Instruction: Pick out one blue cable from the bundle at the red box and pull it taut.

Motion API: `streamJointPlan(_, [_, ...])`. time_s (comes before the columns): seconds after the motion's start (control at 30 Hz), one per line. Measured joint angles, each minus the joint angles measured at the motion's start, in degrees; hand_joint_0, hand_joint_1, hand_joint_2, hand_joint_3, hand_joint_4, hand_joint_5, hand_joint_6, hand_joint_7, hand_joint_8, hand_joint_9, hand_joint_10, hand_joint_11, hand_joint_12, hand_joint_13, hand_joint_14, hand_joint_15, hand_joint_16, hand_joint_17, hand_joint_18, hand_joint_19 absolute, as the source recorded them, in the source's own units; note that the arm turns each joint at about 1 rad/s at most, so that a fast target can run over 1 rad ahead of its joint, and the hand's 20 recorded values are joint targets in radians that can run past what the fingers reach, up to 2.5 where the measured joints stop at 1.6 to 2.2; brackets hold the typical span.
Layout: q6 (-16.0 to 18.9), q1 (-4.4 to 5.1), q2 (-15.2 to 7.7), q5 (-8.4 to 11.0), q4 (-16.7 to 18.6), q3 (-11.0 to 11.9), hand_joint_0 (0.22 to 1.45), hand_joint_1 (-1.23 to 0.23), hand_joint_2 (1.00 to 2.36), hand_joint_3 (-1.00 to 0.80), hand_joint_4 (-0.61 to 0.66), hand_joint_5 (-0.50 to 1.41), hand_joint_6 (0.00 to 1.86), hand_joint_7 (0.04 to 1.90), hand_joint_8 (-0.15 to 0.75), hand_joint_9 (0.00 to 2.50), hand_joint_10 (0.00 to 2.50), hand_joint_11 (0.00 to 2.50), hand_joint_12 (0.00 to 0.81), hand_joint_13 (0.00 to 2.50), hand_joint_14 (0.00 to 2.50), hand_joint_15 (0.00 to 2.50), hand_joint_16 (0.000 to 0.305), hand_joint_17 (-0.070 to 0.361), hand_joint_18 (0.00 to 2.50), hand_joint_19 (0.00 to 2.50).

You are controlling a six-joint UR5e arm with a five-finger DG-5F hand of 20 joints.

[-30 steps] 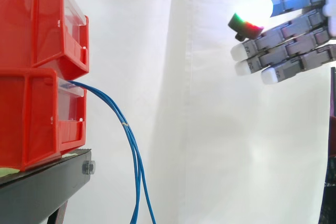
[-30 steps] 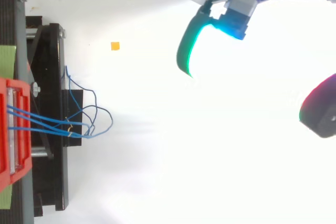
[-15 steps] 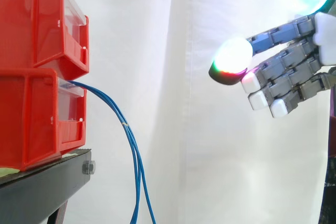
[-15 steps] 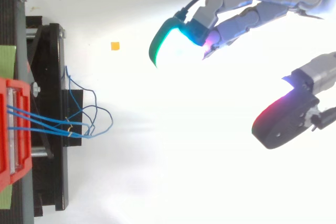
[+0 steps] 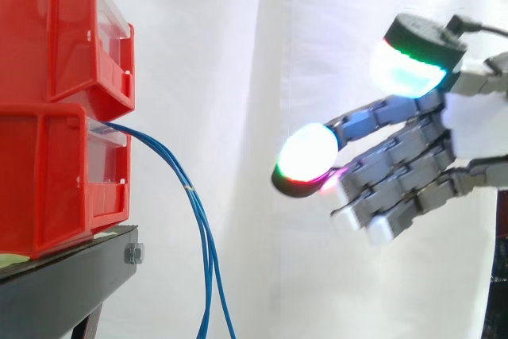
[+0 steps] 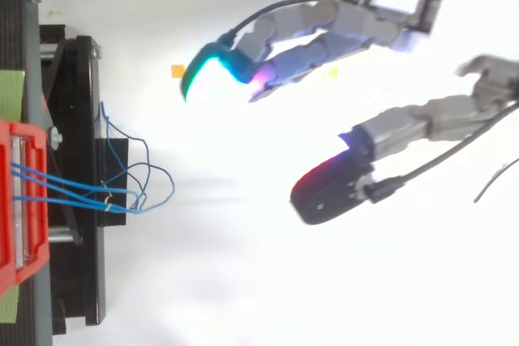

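Several thin blue cables (image 5: pixel 189 196) leave the lower red box (image 5: pixel 59 172) and hang down past the black stand (image 5: pixel 67 279). From above, the blue cables (image 6: pixel 122 192) loop out from the red box (image 6: pixel 20 200) over the stand. My hand (image 5: pixel 464 129) reaches in from the right, well clear of the cables, fingers stretched leftward and thumb spread apart. It is open and holds nothing. In the top view the hand (image 6: pixel 405 2) has its glowing fingertips (image 6: pixel 207 70) nearest the cables, still a gap away.
A second red box (image 5: pixel 63 33) is stacked on the lower one. A white curtain (image 5: pixel 317 53) hangs behind. A small orange scrap (image 6: pixel 177 70) lies on the white floor near the fingertips.
The hand has moved left toward the cables and lower, with fingers and thumb spread about as wide as before. The cables have not moved.
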Motion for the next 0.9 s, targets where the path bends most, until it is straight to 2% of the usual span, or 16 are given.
streamJointPlan(0.17, [0.1, 0.37, -2.8, 0.35, 4.4, 0.8, 0.45, -0.69, 1.00, -0.50, 0.18, -0.21, 0.50, 0.65, 0.244, 0.62, 0.01, 0.32, 0.343, 0.61, 0.01, 0.34, 0.052, 0.118, 0.52, 0.43])
streamJointPlan(0.23, [0.3, 0.49, -4.4, 0.49, 5.4, 1.8, 0.45, -0.69, 1.00, -0.50, 0.18, -0.21, 0.50, 0.65, 0.244, 0.62, 0.01, 0.32, 0.343, 0.61, 0.01, 0.34, 0.052, 0.118, 0.52, 0.43])
streamJointPlan(0.43, [2.9, 0.14, -11.3, -0.90, 5.6, 8.4, 0.46, -0.68, 1.00, -0.50, 0.19, -0.20, 0.50, 0.66, 0.244, 0.63, 0.01, 0.32, 0.339, 0.61, 0.01, 0.34, 0.052, 0.116, 0.51, 0.44])
streamJointPlan(0.53, [3.7, 0.07, -12.8, -1.38, 5.8, 10.1, 0.46, -0.68, 1.00, -0.50, 0.19, -0.20, 0.50, 0.67, 0.241, 0.63, 0.01, 0.32, 0.338, 0.61, 0.01, 0.35, 0.051, 0.115, 0.51, 0.44])
streamJointPlan(0.9, [5.8, 0.20, -15.9, -2.34, 9.2, 10.8, 0.49, -0.66, 1.00, -0.50, 0.21, -0.16, 0.50, 0.80, 0.236, 0.69, 0.01, 0.37, 0.328, 0.64, 0.01, 0.38, 0.048, 0.108, 0.51, 0.47])
